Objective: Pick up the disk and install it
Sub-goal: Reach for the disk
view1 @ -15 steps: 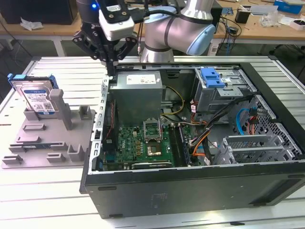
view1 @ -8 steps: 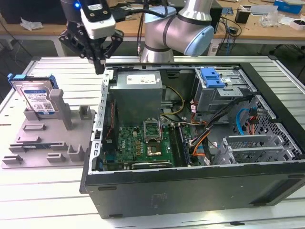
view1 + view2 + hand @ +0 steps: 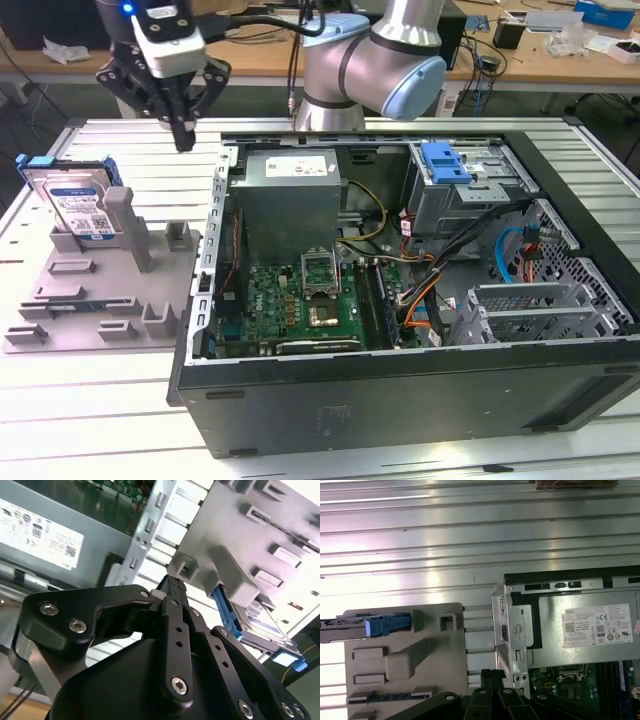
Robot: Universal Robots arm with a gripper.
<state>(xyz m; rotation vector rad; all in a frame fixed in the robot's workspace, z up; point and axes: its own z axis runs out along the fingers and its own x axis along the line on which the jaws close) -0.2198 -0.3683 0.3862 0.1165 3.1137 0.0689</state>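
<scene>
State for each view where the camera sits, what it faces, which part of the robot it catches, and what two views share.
Exterior view: off the arm, raised, looking down on the open computer case and the grey fixture holding the disk; the arm and gripper show.
First wrist view: at the wrist, facing down past the shut fingers onto table, fixture and power supply.
Second wrist view: at the wrist, looking along the gripper toward the fixture.
Both wrist views share the disk, fixture and power supply.

Silver, blue-framed disk (image 3: pixel 70 195); grey fixture (image 3: pixel 100 290)
</scene>
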